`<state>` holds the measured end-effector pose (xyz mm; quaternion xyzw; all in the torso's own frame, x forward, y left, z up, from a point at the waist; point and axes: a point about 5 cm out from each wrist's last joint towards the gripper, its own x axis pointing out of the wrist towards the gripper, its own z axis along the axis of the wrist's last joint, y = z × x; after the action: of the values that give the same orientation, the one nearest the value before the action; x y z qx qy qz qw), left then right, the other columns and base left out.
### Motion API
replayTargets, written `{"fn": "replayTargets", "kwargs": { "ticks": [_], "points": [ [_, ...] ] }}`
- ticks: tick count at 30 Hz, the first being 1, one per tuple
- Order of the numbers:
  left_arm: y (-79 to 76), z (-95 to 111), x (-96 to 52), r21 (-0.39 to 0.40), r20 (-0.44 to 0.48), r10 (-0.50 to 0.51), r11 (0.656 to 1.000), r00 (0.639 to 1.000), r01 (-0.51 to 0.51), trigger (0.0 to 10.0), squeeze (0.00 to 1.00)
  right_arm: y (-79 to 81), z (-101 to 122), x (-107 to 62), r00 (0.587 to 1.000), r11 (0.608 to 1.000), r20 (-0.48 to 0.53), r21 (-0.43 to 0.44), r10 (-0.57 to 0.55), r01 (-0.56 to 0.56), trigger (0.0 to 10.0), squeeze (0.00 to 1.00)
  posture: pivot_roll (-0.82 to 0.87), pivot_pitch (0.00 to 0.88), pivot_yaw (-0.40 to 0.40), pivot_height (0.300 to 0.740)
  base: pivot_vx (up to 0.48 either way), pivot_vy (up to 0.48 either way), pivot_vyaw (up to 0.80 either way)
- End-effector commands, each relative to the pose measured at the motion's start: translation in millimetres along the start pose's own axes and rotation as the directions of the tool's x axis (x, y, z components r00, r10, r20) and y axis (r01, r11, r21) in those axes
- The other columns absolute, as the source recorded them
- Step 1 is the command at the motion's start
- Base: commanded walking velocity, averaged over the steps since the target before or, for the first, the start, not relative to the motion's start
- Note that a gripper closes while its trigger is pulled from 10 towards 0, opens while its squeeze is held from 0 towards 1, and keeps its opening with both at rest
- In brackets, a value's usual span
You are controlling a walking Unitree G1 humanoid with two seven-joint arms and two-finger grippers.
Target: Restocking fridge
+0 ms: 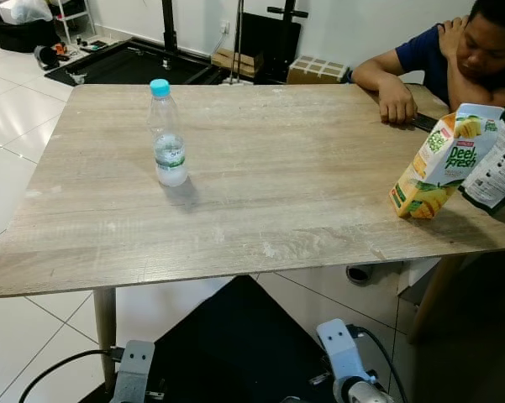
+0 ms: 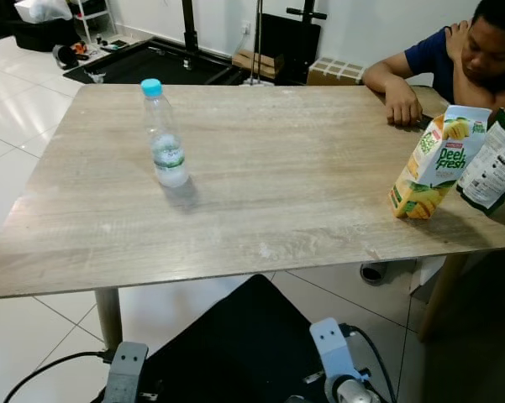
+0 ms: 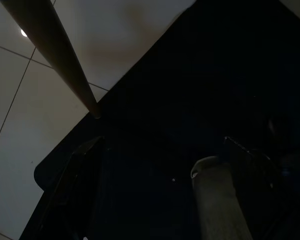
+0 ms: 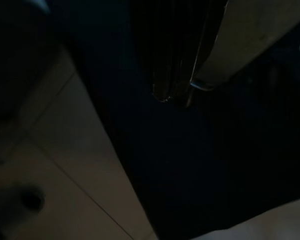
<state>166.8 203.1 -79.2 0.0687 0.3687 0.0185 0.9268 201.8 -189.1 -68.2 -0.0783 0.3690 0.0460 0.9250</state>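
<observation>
Pale wood-grain rectangular table (image 1: 277,193) serves as landmark; seen from the head camera looking forward and down.

Clear plastic water bottle with a light-blue cap (image 1: 166,134) stands upright on the table, toward its left half and nearer the far edge than the near one, well apart from everything else.

Yellow-and-green Peel Fresh juice carton (image 1: 441,159) sits at the table's right edge, upright, a dark printed packet (image 1: 497,168) just beside it on the right; whether the two touch, cannot tell.

Person in a dark blue shirt (image 1: 454,54) seated at the table's far right corner, one hand (image 1: 397,105) resting on the tabletop, a small dark flat object (image 1: 424,122) just beside that hand.

Beyond the table's far edge: a black mat (image 1: 143,63) on white floor tiles, black stand poles, cardboard boxes (image 1: 318,69) by the wall.

Both arms hang low, below the table's near edge. Left arm (image 1: 133,369) shows by the table leg (image 1: 106,323); right arm (image 1: 346,361) shows under the table's near-right part. Both over a black mat (image 1: 235,344) on the tiles under the table.

Left wrist view very dark: table leg (image 3: 55,55), tile (image 3: 20,100), black mat edge. Left gripper's opening: cannot tell. Right wrist view equally dark; right gripper's opening: cannot tell.
</observation>
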Motion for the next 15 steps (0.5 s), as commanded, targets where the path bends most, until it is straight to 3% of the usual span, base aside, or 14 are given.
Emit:
{"fn": "replayTargets", "kwargs": {
  "ticks": [1, 3, 4, 5, 7, 13, 14, 15],
  "points": [
    [5.4, -5, -2.4, 0.006, -0.015, 0.021, 1.0, 1.0, -0.021, 10.0, 0.0, -3.5, -11, -3.3, 0.998, 0.997, -0.046, 0.067, -0.039, 0.042, 10.0, 0.25, -0.11, 0.084, -0.034, 0.713, 0.0, 0.0, 0.0],
    [4.5, -7, -4.5, 0.036, -0.006, -0.017, 0.999, 1.0, 0.017, 10.0, 0.0, -5.6, -7, -2.7, 0.999, 0.994, -0.021, 0.101, -0.028, 0.03, 10.0, 0.65, -0.11, 0.086, -0.015, 0.713, 0.0, 0.0, 0.0],
    [3.5, -8, -5.1, 0.054, -0.003, -0.034, 0.998, 0.999, 0.034, 10.0, 0.0, -6.8, -5, -2.3, 1.0, 0.993, -0.01, 0.114, -0.028, 0.029, 10.0, 0.65, -0.11, 0.087, -0.017, 0.713, 0.0, 0.0, 0.0],
    [5.1, -9, -6.0, 0.06, 0.0, -0.031, 0.998, 1.0, 0.031, 10.0, 0.0, -7.1, -4, -2.1, 1.0, 0.991, 0.003, 0.133, -0.014, 0.014, 10.0, 1.0, -0.11, 0.085, -0.019, 0.713, 0.0, 0.0, 0.0],
    [6.7, -9, -6.5, 0.062, 0.002, -0.024, 0.998, 1.0, 0.024, 10.0, 0.0, -7.1, -3, -2.1, 1.0, 0.99, 0.009, 0.144, -0.006, 0.005, 10.0, 1.0, -0.11, 0.085, -0.019, 0.713, 0.0, 0.0, 0.0],
    [34.0, -28, -18.0, -0.036, -0.045, 0.133, 0.99, 0.99, -0.134, 10.0, 0.0, -8.5, -7, -3.0, 1.0, 0.989, -0.015, 0.148, 0.02, -0.018, 10.0, 1.0, -0.09, 0.089, -0.015, 0.713, 0.0, 0.0, 0.0],
    [33.7, -35, -21.0, -0.034, -0.074, 0.133, 0.99, 0.988, -0.135, 10.0, 0.0, -11.5, -6, -2.8, 1.0, 0.989, -0.02, 0.144, -0.008, 0.011, 10.0, 0.64, -0.09, 0.094, -0.021, 0.713, 0.0, 0.0, 0.0],
    [32.9, -39, -22.7, -0.031, -0.091, 0.129, 0.991, 0.987, -0.132, 10.0, 0.0, -13.7, -5, -2.5, 0.999, 0.989, -0.021, 0.144, -0.027, 0.029, 10.0, 0.64, -0.09, 0.096, -0.028, 0.713, 0.0, 0.0, 0.0]
  ]
}}
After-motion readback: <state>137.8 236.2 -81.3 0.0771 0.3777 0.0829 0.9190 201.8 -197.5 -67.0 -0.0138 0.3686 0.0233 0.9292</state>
